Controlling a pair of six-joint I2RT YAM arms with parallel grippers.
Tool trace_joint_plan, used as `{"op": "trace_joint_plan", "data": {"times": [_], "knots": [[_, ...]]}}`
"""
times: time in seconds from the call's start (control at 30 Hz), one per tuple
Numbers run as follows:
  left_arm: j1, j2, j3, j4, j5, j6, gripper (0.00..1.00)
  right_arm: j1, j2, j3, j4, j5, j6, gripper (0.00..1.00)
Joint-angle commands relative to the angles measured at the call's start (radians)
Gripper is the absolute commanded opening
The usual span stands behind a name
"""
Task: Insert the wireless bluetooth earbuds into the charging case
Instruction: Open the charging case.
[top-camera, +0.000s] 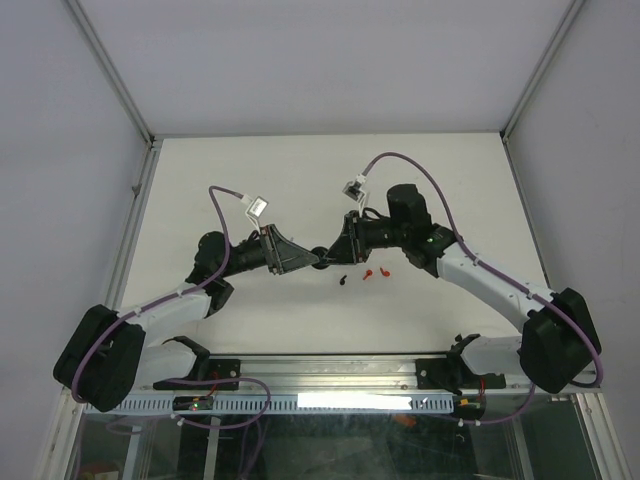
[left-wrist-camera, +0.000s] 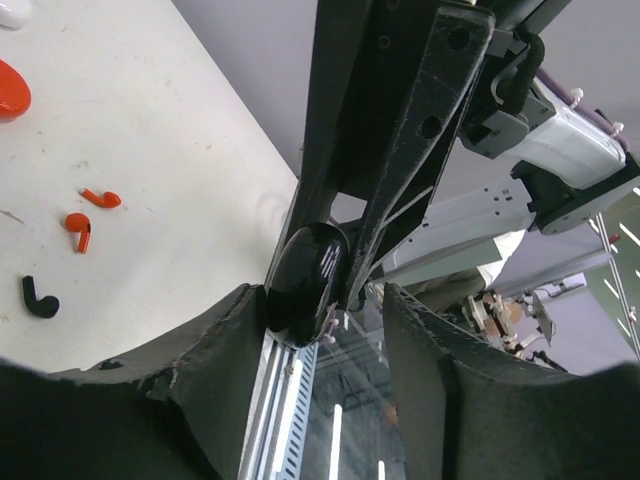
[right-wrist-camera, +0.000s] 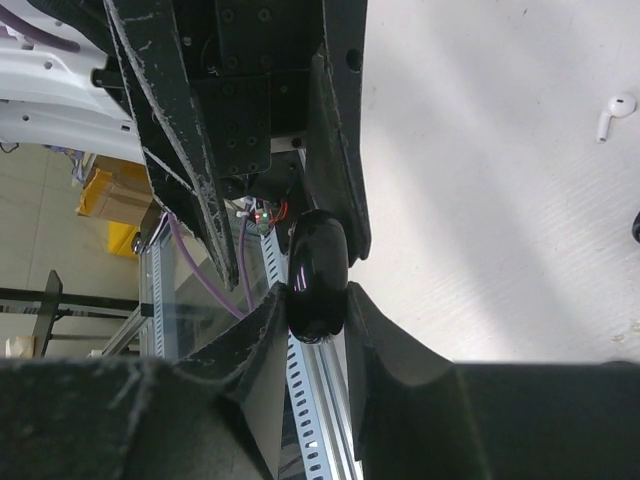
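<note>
A glossy black charging case (right-wrist-camera: 318, 270) hangs above the table, with my right gripper (right-wrist-camera: 318, 300) shut on it edge-on. My left gripper (left-wrist-camera: 322, 300) faces it from the other side, its jaws open around the same case (left-wrist-camera: 305, 275). The case touches one left finger, and a gap shows to the other. In the top view both grippers (top-camera: 305, 258) (top-camera: 338, 250) meet at mid-table. On the table lie two red earbuds (left-wrist-camera: 100, 198) (left-wrist-camera: 79, 229), a black earbud (left-wrist-camera: 39, 299) and a white earbud (right-wrist-camera: 615, 112). The black (top-camera: 342, 279) and red (top-camera: 368, 274) ones sit just in front of the grippers.
A red round case (left-wrist-camera: 10, 88) and a white object (left-wrist-camera: 12, 10) lie at the left edge of the left wrist view. A slotted metal rail (top-camera: 300, 400) runs along the near table edge. Frame posts stand at the far corners.
</note>
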Motion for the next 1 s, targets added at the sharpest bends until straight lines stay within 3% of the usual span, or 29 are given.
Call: {"op": "trace_joint_plan", "data": {"times": [0.0,0.2,0.63,0.77,0.97], "knots": [[0.003,0.007,0.016,0.119,0.049,-0.026,0.49,0.013,0.012,0.036,0.048,-0.053,0.001,0.08],[0.004,0.025,0.005,0.228,0.102,-0.062,0.36,0.015,0.016,0.033,0.047,-0.072,-0.01,0.08],[0.001,0.05,-0.036,0.444,0.177,-0.155,0.32,0.015,0.004,0.028,0.071,-0.132,-0.03,0.1],[-0.008,0.063,-0.026,0.452,0.193,-0.153,0.3,0.019,0.008,0.03,0.076,-0.144,-0.031,0.11],[-0.052,0.097,0.012,0.428,0.227,-0.127,0.34,0.037,0.025,0.052,0.039,-0.143,-0.061,0.12]]}}
